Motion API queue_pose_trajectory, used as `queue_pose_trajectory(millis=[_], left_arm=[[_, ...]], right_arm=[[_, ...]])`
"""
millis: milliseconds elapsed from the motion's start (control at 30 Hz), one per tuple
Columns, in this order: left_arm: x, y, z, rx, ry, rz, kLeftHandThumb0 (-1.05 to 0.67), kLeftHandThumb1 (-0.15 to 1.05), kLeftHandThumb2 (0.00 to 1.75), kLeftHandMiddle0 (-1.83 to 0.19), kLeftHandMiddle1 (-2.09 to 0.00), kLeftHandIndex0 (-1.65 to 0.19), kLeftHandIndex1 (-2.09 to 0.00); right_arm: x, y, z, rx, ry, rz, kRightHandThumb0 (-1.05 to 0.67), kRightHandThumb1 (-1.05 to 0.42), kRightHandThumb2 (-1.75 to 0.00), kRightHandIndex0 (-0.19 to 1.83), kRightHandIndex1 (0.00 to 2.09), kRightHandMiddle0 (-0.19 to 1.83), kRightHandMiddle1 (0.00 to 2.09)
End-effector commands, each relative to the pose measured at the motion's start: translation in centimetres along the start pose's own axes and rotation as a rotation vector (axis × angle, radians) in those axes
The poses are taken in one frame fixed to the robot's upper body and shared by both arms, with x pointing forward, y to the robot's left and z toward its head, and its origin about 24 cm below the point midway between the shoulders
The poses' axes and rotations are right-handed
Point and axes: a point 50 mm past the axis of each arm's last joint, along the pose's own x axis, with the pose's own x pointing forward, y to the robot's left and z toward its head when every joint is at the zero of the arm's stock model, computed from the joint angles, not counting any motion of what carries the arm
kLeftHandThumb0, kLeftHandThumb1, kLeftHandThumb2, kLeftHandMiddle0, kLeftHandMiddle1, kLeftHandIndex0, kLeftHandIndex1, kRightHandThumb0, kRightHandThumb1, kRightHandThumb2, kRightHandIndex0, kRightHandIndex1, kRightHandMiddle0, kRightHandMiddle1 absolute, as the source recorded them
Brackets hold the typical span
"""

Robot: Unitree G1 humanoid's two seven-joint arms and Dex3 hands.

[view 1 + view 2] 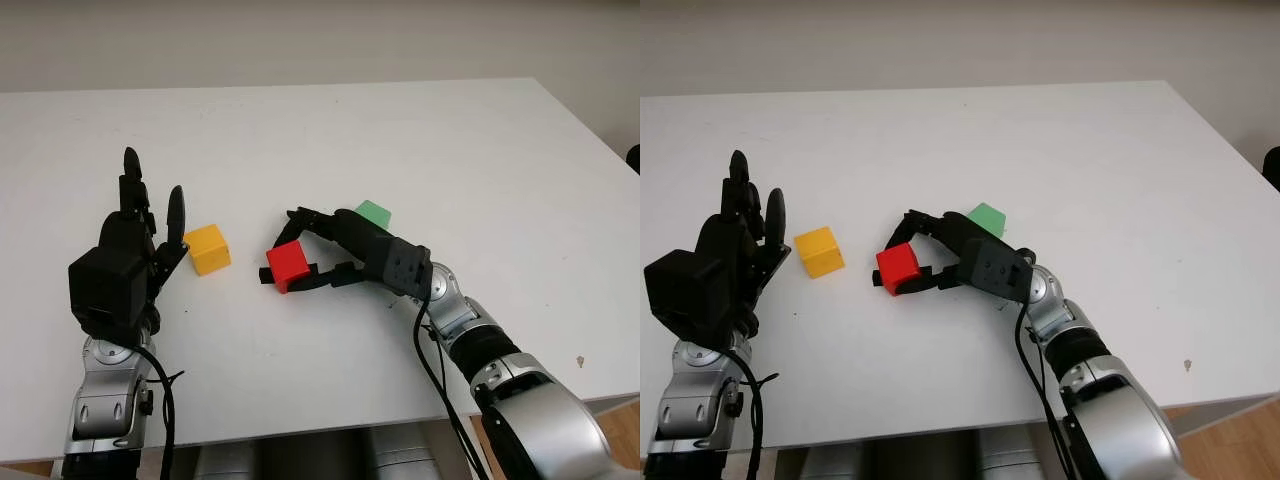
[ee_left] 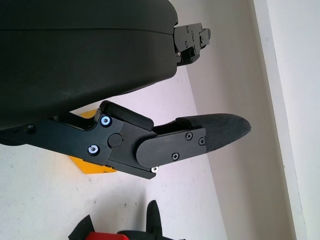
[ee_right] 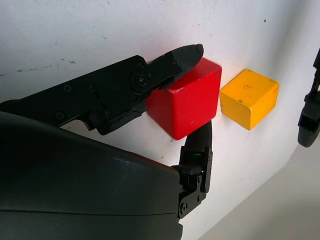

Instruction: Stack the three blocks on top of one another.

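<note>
Red block (image 1: pixel 289 263) pinched in right hand (image 1: pixel 322 252), left hand (image 1: pixel 135 250) open beside yellow block (image 1: pixel 208 248)

Right hand (image 1: pixel 300 262) partly open (left hand (image 1: pixel 135 250) open, upright)

Three blocks sit near the middle of the table (image 1: pixel 420 130). The left block (image 1: pixel 208 248) has the middle block (image 1: pixel 290 265) close by at its 4 o'clock, the two apart. The far block (image 1: pixel 374 213) lies at 2 o'clock from the middle block, behind the right hand (image 1: pixel 372 256). That hand comes in from 4 o'clock, with fingers on opposite sides of the middle block. The left hand (image 1: pixel 128 262) is open at 8 o'clock from the left block, just beside it
</note>
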Motion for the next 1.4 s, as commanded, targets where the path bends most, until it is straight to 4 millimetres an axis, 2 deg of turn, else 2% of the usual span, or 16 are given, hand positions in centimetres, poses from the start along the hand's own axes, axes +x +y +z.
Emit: queue_pose_trajectory(millis=[0,167,633,867,967,1167,1200,1367], left_arm=[[0.0,0.0,0.3,0.006,-0.015,-0.001,-0.69,1.05,0.62,0.18,-0.05,0.16,-0.05],[-0.1,-0.1,0.3,0.010,-0.013,-0.001,-0.69,1.05,0.62,0.18,-0.06,0.15,-0.06],[0.0,-0.1,0.2,0.010,-0.013,-0.002,-0.70,1.05,0.61,0.17,-0.05,0.15,-0.06],[0.0,-0.1,0.2,0.007,-0.017,-0.001,-0.69,1.05,0.62,0.17,-0.05,0.15,-0.05],[0.1,-0.1,0.3,0.010,-0.016,-0.003,-0.69,1.05,0.62,0.18,-0.05,0.16,-0.05],[0.2,0.0,0.3,0.007,-0.017,-0.005,-0.69,1.05,0.62,0.18,-0.05,0.16,-0.05],[0.2,0.0,0.3,0.008,-0.019,-0.004,-0.69,1.05,0.62,0.18,-0.05,0.16,-0.05],[0.2,0.0,0.4,0.006,-0.022,-0.005,-0.68,1.05,0.62,0.18,-0.05,0.17,-0.05]], right_arm=[[-0.1,-0.5,0.4,-0.032,-0.026,-0.015,-0.56,-0.92,-0.05,0.05,0.03,0.12,0.91],[-0.1,-0.7,0.7,-0.054,-0.045,-0.039,-0.58,-0.93,-0.06,-0.03,0.03,0.11,0.69],[0.0,-1.2,1.4,-0.117,-0.096,-0.115,-0.66,-0.95,-0.06,-0.08,0.03,0.07,0.53],[-0.1,-2.8,3.4,-0.126,-0.219,-0.138,-0.74,-0.95,-0.06,-0.09,0.04,0.03,0.45],[-0.5,-4.3,5.0,-0.118,-0.317,-0.139,-0.76,-0.95,-0.06,-0.11,0.04,0.02,0.41],[-1.9,-9.8,8.5,-0.054,-0.458,-0.232,-0.70,-0.98,-0.06,0.02,0.10,0.08,0.43],[-2.3,-11.3,8.9,-0.057,-0.452,-0.254,-0.69,-0.97,-0.06,0.04,0.11,0.09,0.44],[-3.7,-15.8,9.5,-0.132,-0.353,-0.282,-0.66,-0.90,-0.03,0.15,0.15,0.17,0.53]])
